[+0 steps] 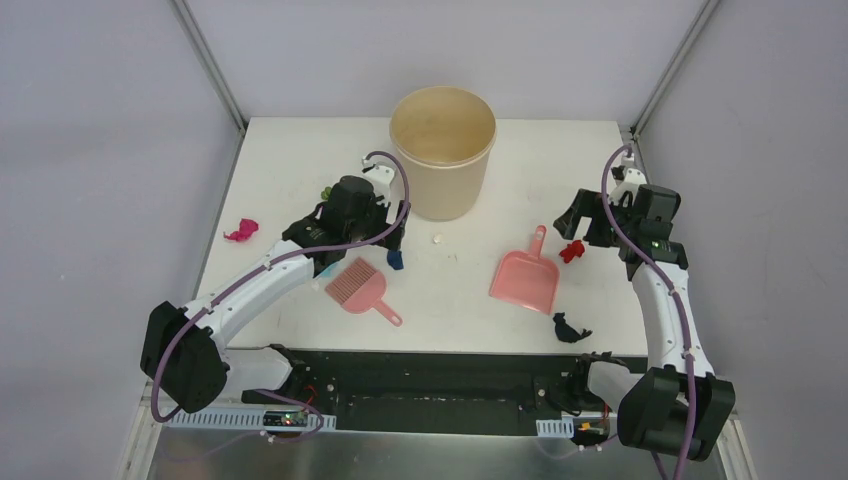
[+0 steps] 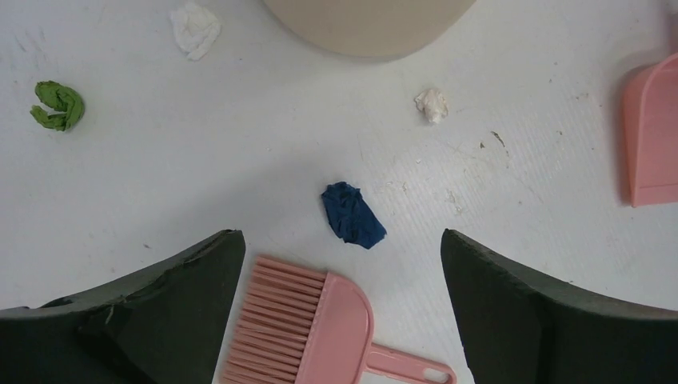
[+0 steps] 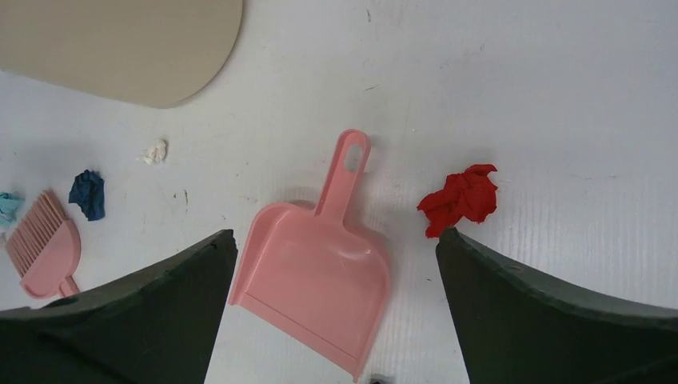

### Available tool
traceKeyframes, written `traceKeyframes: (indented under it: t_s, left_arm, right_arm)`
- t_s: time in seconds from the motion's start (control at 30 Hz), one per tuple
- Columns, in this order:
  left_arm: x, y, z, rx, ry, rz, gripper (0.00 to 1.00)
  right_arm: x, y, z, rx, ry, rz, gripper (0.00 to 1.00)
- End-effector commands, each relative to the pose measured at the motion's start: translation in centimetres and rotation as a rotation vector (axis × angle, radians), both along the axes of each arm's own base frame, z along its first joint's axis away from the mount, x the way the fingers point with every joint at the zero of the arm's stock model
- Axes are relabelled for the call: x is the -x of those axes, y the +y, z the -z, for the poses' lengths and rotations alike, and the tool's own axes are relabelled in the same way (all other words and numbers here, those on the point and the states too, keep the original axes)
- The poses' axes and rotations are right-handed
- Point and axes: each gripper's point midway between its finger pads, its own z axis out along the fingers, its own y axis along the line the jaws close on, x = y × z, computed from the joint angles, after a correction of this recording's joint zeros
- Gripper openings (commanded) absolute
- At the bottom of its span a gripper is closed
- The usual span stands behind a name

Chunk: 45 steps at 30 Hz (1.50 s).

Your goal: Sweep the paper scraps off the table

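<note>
Paper scraps lie scattered on the table. The black scrap is at the front edge and the blue scrap just beyond the brush. The red scrap sits beside the right gripper. The magenta scrap lies lengthwise left to right. The fingers of the left gripper and the right gripper are wide apart, holding nothing.

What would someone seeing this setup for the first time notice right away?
The big tan bucket at the back middle of the white table stands out first. In front of it lie a pink dustpan, right, and a pink hand brush, left. Bright paper scraps dot the table around them, a red one beside the dustpan's handle.
</note>
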Motion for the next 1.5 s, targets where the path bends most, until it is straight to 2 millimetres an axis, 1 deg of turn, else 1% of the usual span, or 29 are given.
traceKeyframes:
  t_s: [0.0, 0.07, 0.13, 0.2, 0.23, 0.33, 0.43, 0.47, 0.5, 0.53, 0.57, 0.63, 0.7, 0.77, 0.83, 0.9, 0.97, 1.0, 1.1, 1.2, 1.3, 1.37, 1.47]
  left_arm:
    - [-0.6, -0.2, -1.8, 0.008, -0.082, 0.016, 0.97]
    - [-0.5, -0.6, -1.5, 0.012, -0.075, 0.04, 0.97]
    - [-0.4, -1.0, -1.3, 0.037, -0.055, 0.033, 0.97]
    - [0.1, -2.1, -1.3, 0.076, -0.028, 0.08, 0.98]
    - [0.6, -2.9, -1.3, 0.104, -0.007, 0.118, 0.97]
    - [1.1, -4.2, -1.3, 0.159, 0.039, 0.154, 0.94]
    - [1.5, -5.5, -0.9, 0.217, 0.086, 0.177, 0.91]
    - [1.1, -5.5, -0.3, 0.218, 0.106, 0.146, 0.86]
    - [0.5, -5.1, 0.5, 0.207, 0.134, 0.079, 0.83]
    - [0.4, -5.2, 1.5, 0.186, 0.183, 0.061, 0.79]
    - [0.7, -5.7, 1.8, 0.175, 0.225, 0.089, 0.75]
    - [1.3, -5.7, 1.8, 0.145, 0.274, 0.083, 0.74]
    - [1.5, -5.1, 1.0, 0.121, 0.255, 0.061, 0.74]
    - [1.8, -3.3, 0.2, 0.062, 0.228, 0.003, 0.75]
    - [1.9, -0.1, -0.3, -0.028, 0.216, -0.127, 0.75]
    - [2.6, 3.2, -0.4, -0.115, 0.214, -0.265, 0.75]
    - [3.3, 5.5, 0.1, -0.172, 0.209, -0.335, 0.75]
    - [3.6, 6.0, 0.4, -0.179, 0.207, -0.34, 0.75]
    - [4.6, 5.8, 1.8, -0.192, 0.255, -0.293, 0.72]
    - [5.6, 5.9, 4.5, -0.283, 0.413, -0.247, 0.72]
    - [5.4, 5.9, 6.7, -0.369, 0.486, -0.189, 0.69]
    - [5.3, 5.8, 7.7, -0.414, 0.498, -0.12, 0.68]
    - [4.9, 6.4, 8.8, -0.463, 0.518, -0.095, 0.66]
  right_arm:
    - [-1.1, -0.1, -2.5, -0.011, -0.071, 0.011, 1.0]
    - [-0.8, 0.4, -2.2, 0.001, -0.081, -0.041, 1.0]
    - [-0.1, 1.2, -1.5, 0.037, -0.087, -0.155, 1.0]
    - [0.8, 2.2, -1.2, 0.051, -0.098, -0.264, 1.0]
    - [1.0, 2.5, -1.0, 0.047, -0.099, -0.29, 1.0]
    - [1.4, 3.1, -1.0, 0.032, -0.102, -0.333, 1.0]
    - [1.3, 3.1, -1.2, 0.04, -0.108, -0.334, 0.99]
    - [1.2, 3.0, -1.2, 0.043, -0.106, -0.323, 0.99]
    - [1.0, 2.8, -1.2, 0.045, -0.105, -0.307, 0.99]
    - [0.9, 2.7, -1.1, 0.046, -0.102, -0.296, 0.99]
    - [0.9, 2.7, -1.1, 0.047, -0.103, -0.296, 0.99]
    - [0.8, 2.9, -0.9, 0.044, -0.097, -0.306, 0.98]
    - [0.8, 3.0, -0.9, 0.038, -0.086, -0.307, 0.96]
    - [1.0, 3.2, -0.9, 0.022, -0.079, -0.314, 0.93]
    - [1.3, 3.5, -1.0, 0.01, -0.081, -0.326, 0.92]
    - [1.5, 3.7, -1.3, 0.007, -0.098, -0.336, 0.93]
    - [1.6, 3.9, -1.6, 0.01, -0.11, -0.344, 0.93]
    - [1.6, 3.9, -1.7, 0.015, -0.114, -0.348, 0.93]
    - [1.6, 4.3, -1.6, 0.034, -0.109, -0.367, 0.93]
    - [1.8, 4.9, -1.4, 0.049, -0.102, -0.393, 0.93]
    - [2.1, 5.1, -1.4, 0.059, -0.101, -0.411, 0.93]
    - [2.2, 5.2, -1.4, 0.07, -0.105, -0.414, 0.93]
    - [2.3, 5.3, -1.2, 0.09, -0.11, -0.424, 0.93]
